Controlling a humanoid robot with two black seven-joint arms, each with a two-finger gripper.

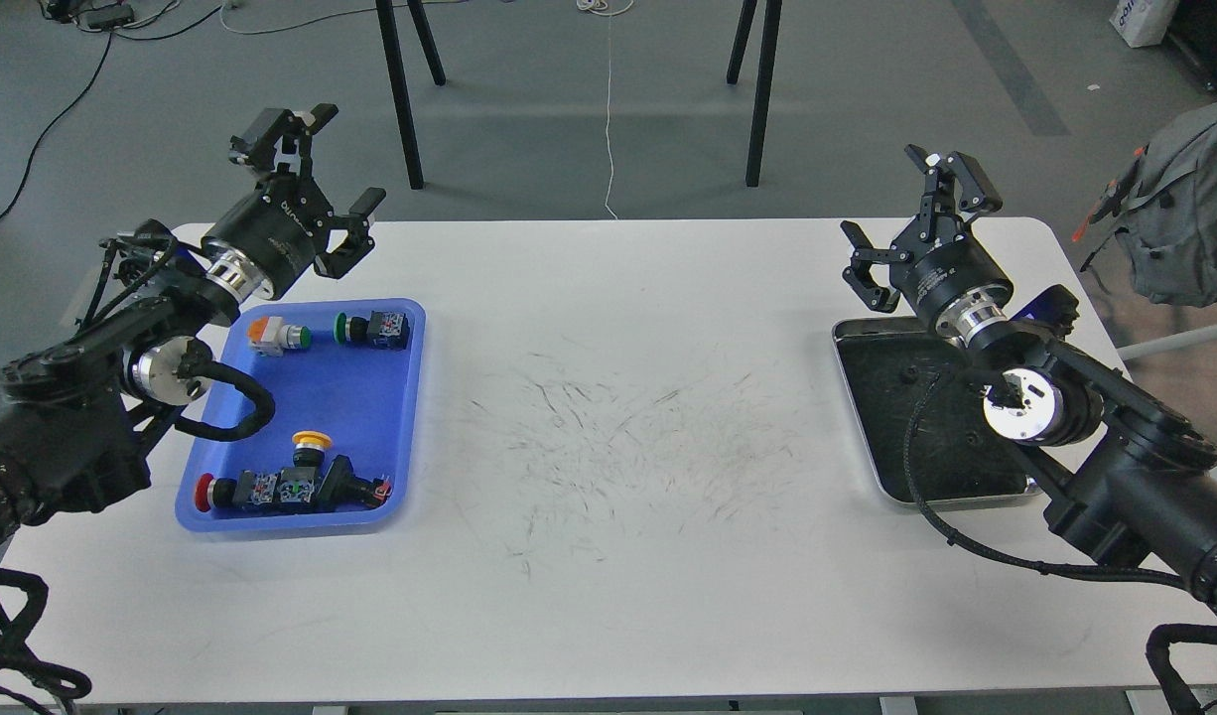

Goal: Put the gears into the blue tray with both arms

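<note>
The blue tray (365, 402) lies on the left of the white table and holds several coloured-cap push-button switches. My left gripper (345, 154) hangs open above the table's far edge, just beyond the tray's far end, with nothing between its fingers. My right gripper (886, 194) is also open and empty, raised over the far end of the silver tray (857, 397). On that tray's dark inside I make out small black gears (906, 373), faint against the dark floor. My right arm covers part of the tray.
An orange-and-green switch (276, 335) and a green one (370, 328) sit at the blue tray's far end; yellow (311, 445) and red ones (271, 490) lie at its near end. The table middle (618, 427) is scuffed. Black stand legs (400, 94) rise behind the table.
</note>
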